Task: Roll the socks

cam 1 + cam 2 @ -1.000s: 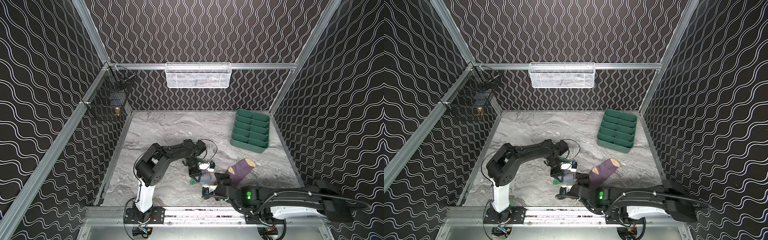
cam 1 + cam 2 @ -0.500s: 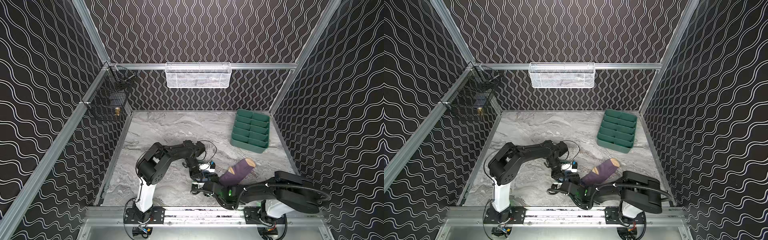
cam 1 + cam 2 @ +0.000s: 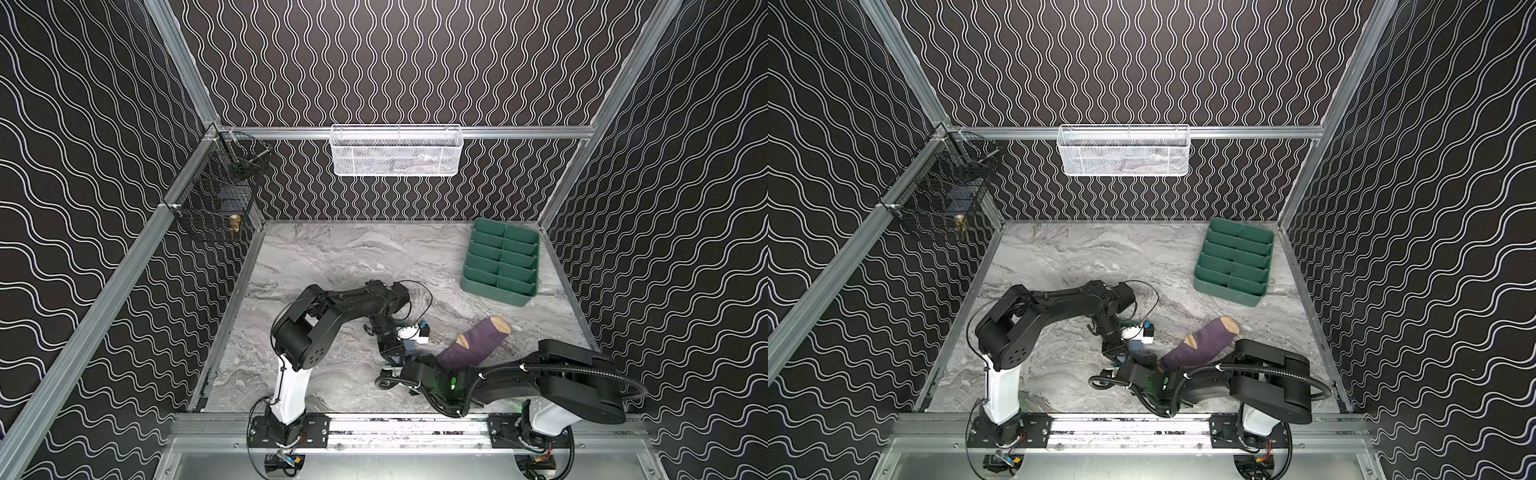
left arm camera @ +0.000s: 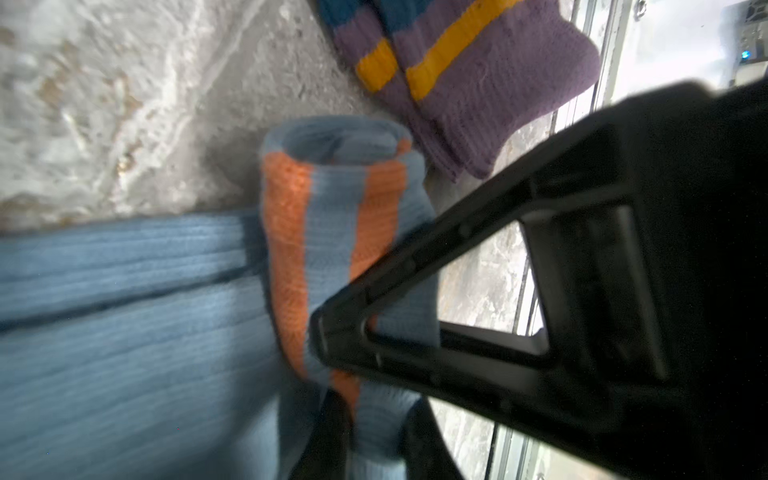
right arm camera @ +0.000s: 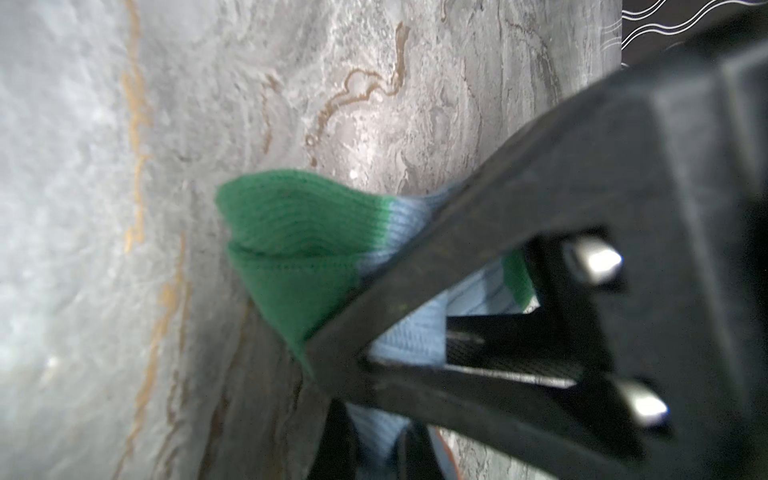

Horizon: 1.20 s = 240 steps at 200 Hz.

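The light blue sock (image 4: 124, 332) lies flat on the marble table, its orange-striped cuff end rolled into a short tube (image 4: 332, 208). My left gripper (image 4: 376, 432) is shut on that rolled end. My right gripper (image 5: 374, 440) is shut on the same sock's blue fabric just behind its green toe (image 5: 291, 249), which lifts off the table. In both top views the two grippers (image 3: 401, 357) (image 3: 1133, 361) meet near the table's front middle and hide most of this sock. The purple sock (image 3: 478, 343) with tan toe and heel lies just right of them; its striped cuff (image 4: 478, 62) is close to the roll.
A green divided tray (image 3: 500, 266) stands at the back right. A white mesh basket (image 3: 395, 151) hangs on the back wall and a black wire basket (image 3: 216, 199) on the left wall. The metal front rail (image 3: 395, 424) runs just in front of the right arm.
My right arm has swung left along the front of the table, and its gripper has gone from open to shut on the blue sock's toe end. The left gripper has kept its hold.
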Each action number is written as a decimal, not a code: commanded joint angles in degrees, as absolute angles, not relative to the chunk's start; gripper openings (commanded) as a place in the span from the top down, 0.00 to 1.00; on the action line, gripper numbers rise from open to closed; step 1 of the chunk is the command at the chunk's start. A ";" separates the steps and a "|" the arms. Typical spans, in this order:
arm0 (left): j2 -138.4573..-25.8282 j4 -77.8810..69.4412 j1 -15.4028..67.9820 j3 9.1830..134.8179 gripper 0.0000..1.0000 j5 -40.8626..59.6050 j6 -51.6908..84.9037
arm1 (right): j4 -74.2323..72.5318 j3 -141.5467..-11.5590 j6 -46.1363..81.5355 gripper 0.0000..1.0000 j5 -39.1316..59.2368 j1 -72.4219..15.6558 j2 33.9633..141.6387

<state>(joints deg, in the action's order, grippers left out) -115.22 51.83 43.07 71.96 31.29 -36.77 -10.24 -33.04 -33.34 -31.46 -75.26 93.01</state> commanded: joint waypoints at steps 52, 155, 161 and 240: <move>-103.56 31.06 43.73 63.53 0.54 0.19 -35.78 | 16.11 -40.05 -22.41 1.00 -12.84 -75.16 92.54; -68.24 17.56 43.23 48.62 0.29 -37.00 -30.53 | 27.10 -50.59 -21.45 1.00 0.38 -67.45 94.84; -65.40 16.36 43.08 47.72 0.28 -40.35 -30.84 | 27.56 -51.38 -21.60 1.00 1.52 -66.77 95.51; -40.17 41.45 42.54 54.44 0.26 0.81 -37.65 | 31.65 -59.77 -26.69 1.00 17.82 -56.47 102.91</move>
<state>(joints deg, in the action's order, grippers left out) -41.95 27.38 42.59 52.14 -24.14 -33.36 24.40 -57.56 -23.51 11.60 -58.24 99.94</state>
